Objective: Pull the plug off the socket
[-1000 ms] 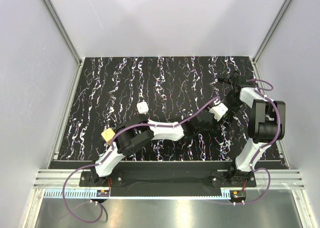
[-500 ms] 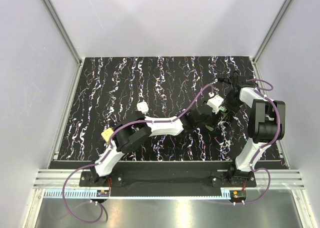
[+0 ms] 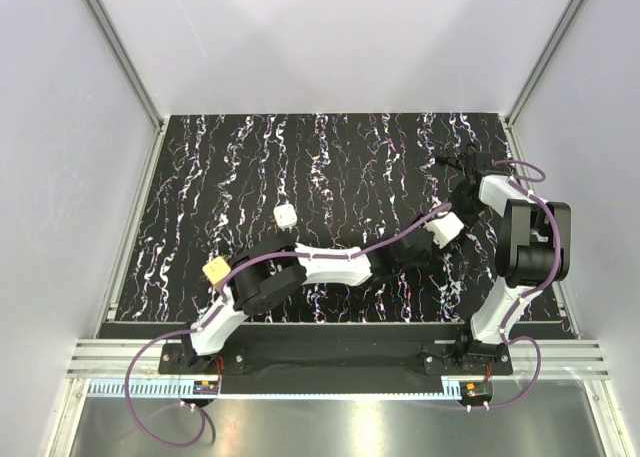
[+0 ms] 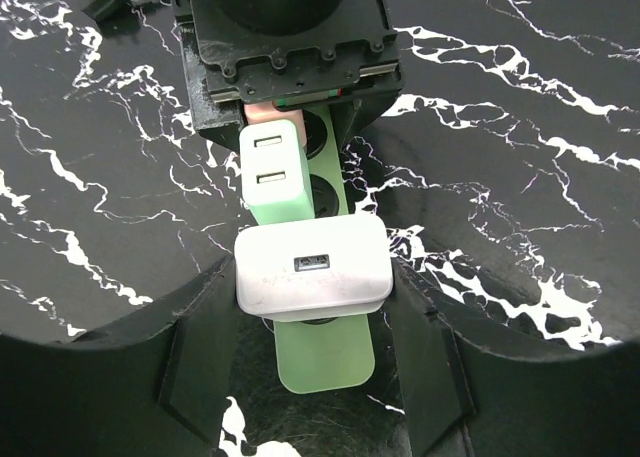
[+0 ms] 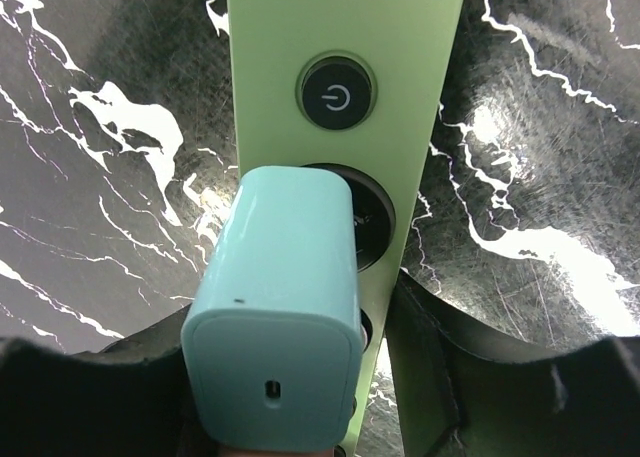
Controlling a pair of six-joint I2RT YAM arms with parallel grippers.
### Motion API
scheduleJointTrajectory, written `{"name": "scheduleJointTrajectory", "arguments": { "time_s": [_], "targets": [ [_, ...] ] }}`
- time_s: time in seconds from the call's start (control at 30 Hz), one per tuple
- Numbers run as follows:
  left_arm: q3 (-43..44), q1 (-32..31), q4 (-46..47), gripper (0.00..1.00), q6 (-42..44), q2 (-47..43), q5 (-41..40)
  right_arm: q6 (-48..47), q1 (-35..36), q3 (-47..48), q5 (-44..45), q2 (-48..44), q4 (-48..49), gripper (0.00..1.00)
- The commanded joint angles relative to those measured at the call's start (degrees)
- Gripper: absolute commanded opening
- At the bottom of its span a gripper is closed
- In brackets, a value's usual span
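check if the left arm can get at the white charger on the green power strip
Probably yes: the left end effector straddles the white charger, fingers against both sides, nothing between.

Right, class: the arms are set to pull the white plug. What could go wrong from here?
The left gripper clamps the smooth white plug by its sides; its grip may slip.
The right gripper holds the socket strip only by its edges; it could lift with the plug.
The pale teal plug stands close by; a tilted pull might knock it.
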Motion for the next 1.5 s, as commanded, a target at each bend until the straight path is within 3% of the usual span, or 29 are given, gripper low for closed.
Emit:
{"name": "scheduleJointTrajectory", "arguments": {
  "time_s": [0.0,0.07,0.2,0.53,0.63,0.77,0.97,1.3,1.47],
  "targets": [
    [2.34,-1.45,20.62,0.0,6.47,-9.12,-5.27,-3.64,-1.01,-1.88,8.48,3.42,2.76,0.0],
    [2.52,-0.06,19.4,0.0,3.49,-9.47,-4.92,-3.64,-1.01,-1.88,8.66,3.42,2.76,0.0],
    [0.76,4.52,18.07,0.0,-12.06,-11.23,2.01,-3.73,-1.01,-1.97,9.01,3.24,2.85,0.0],
    [1.55,7.16,15.79,0.0,-21.57,-10.44,4.75,-3.9,-1.01,-1.88,9.01,3.33,2.76,0.0],
    [1.81,6.03,15.96,0.0,-18.78,-10.44,3.89,-3.9,-1.01,-1.88,9.01,3.42,2.85,0.0],
    [3.65,0.66,16.93,0.0,0.25,-8.69,-5.52,-3.9,-1.09,-1.71,9.01,3.51,2.76,0.0],
    [4.89,-1.8,18.77,0.0,9.17,-7.19,-10.89,-3.9,-1.01,-1.79,8.92,3.42,2.76,0.0],
    [-4.31,0.22,24.47,0.0,4.62,-12.02,-8.52,-4.34,-1.01,-1.71,8.31,3.51,2.94,0.0],
    [-11.53,3.99,26.06,0.0,1.63,-17.54,-8.52,-5.22,-1.01,-1.79,7.08,3.69,3.38,0.16]
  ]
}}
